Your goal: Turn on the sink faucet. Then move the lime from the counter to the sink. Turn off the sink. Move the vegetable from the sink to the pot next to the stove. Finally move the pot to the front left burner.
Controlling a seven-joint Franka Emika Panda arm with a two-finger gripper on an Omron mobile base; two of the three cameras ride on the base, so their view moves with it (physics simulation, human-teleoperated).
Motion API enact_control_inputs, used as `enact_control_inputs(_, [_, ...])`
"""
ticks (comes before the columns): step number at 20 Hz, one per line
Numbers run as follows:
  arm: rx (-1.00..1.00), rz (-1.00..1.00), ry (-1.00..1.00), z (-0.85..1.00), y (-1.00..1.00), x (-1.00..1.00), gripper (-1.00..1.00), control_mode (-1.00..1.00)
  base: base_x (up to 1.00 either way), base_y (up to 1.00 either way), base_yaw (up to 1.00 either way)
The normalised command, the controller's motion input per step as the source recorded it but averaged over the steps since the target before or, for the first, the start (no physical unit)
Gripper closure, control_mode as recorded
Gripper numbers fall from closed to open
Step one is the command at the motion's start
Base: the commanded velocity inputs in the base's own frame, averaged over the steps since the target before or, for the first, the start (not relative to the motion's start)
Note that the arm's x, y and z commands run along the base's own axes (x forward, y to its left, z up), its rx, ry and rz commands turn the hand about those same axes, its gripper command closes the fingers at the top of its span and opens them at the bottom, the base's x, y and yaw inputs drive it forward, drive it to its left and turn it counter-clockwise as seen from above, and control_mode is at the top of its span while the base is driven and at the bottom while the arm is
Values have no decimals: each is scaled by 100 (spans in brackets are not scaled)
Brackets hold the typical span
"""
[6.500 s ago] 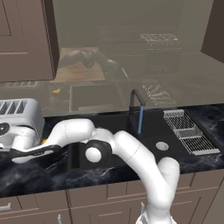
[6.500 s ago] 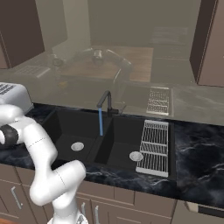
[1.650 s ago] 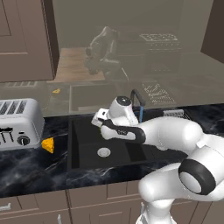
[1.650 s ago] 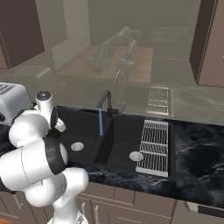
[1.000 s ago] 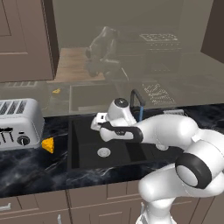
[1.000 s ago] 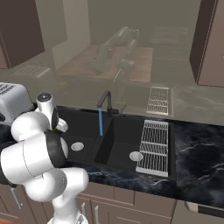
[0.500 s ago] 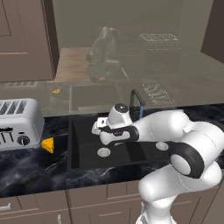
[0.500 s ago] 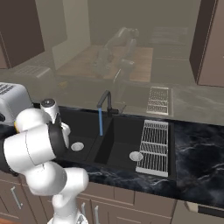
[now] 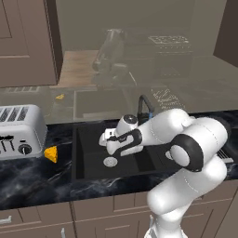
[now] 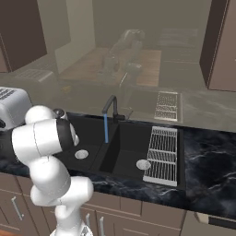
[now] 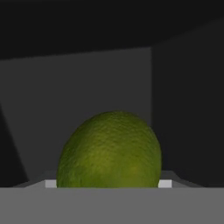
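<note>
The claw (image 9: 108, 137) hangs over the left basin of the sink (image 9: 83, 160), clasping the lime (image 11: 110, 151) between its part-spread fingers. The tap (image 10: 110, 109) behind it runs blue water.

Arm is folding in a tight loop: elbow is bulging high at the right of the left base view, forearm is reaching left and low, wrist is bending down. Gripper (image 9: 105, 138) is pointing down off the hand's end. Jaws are standing wide and gripping the lime (image 11: 109, 151), which is sitting right up against the hand camera between them.
</note>
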Motion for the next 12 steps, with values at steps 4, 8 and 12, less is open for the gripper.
enact_control_inputs(4, [-5,0,0,-31,0,15,100,-100,0,0,0])
enact_control_inputs(8, [-6,0,0,-33,0,14,100,-100,0,0,0])
enact_control_inputs(12, [-5,0,0,-33,0,19,100,-100,0,0,0])
